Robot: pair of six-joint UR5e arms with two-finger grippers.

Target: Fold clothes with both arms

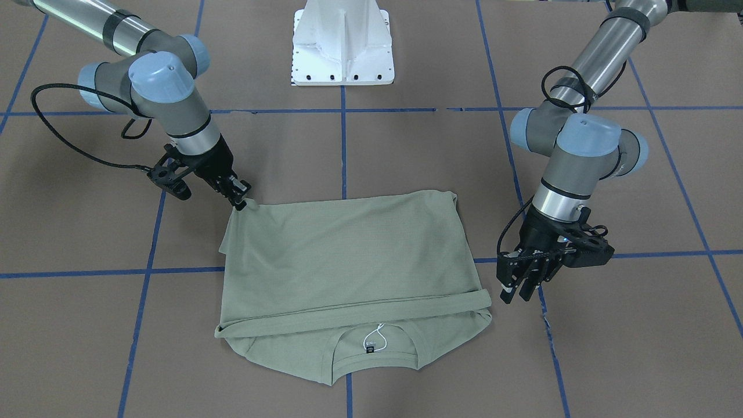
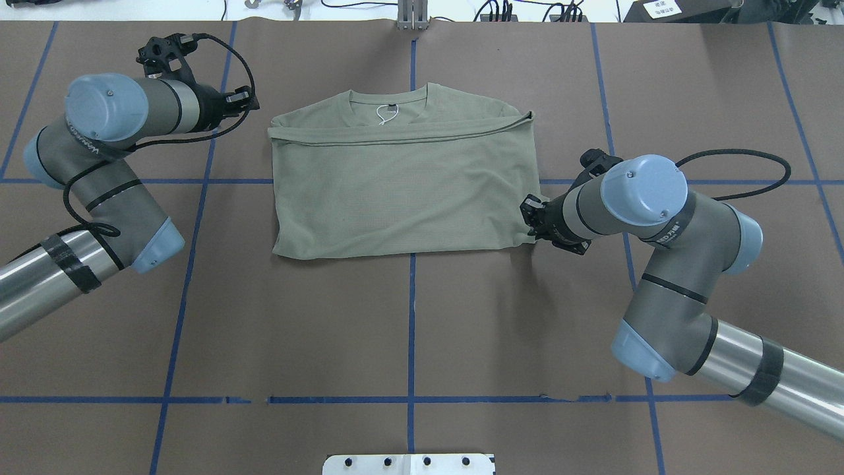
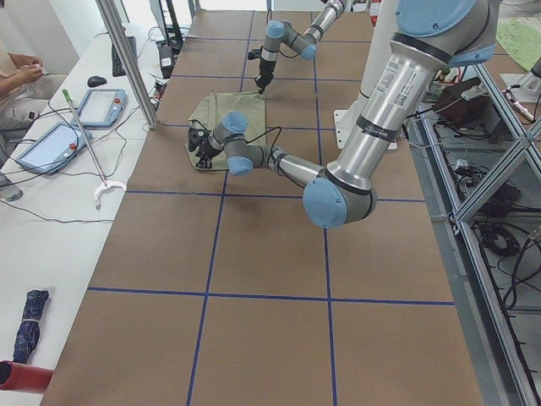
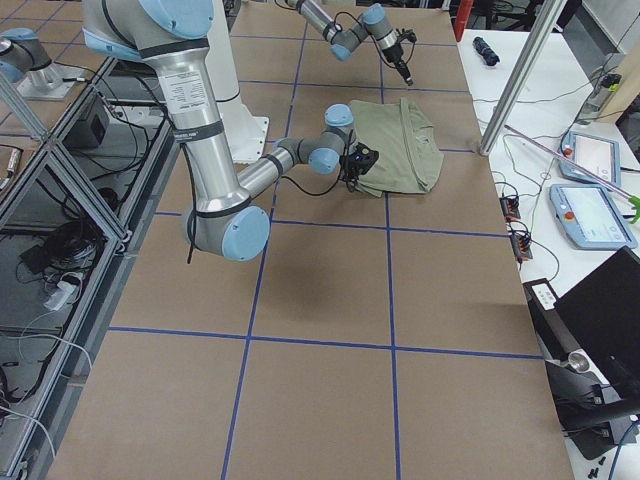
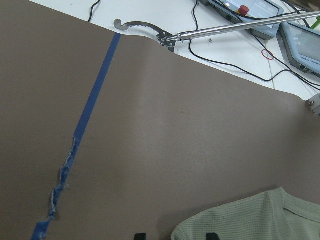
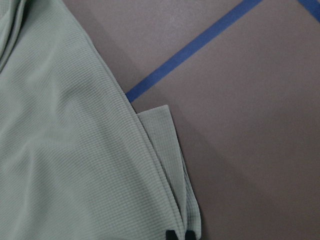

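Note:
The sage-green shirt lies flat on the brown table, folded into a rectangle with its lower part laid up toward the collar. A white string tag shows at the collar on the side away from the robot. My right gripper is shut on the folded shirt's corner nearest the robot; the right wrist view shows its tips pinched on the fabric edge. My left gripper stands open just beside the collar-side corner. In the left wrist view its tips are apart, with the shirt's edge near them.
The white pedestal stands at the robot's side of the table. Blue tape lines cross the brown surface. Beyond the far edge a side table holds pendants, cables and a grabber stick. A person's arm rests there.

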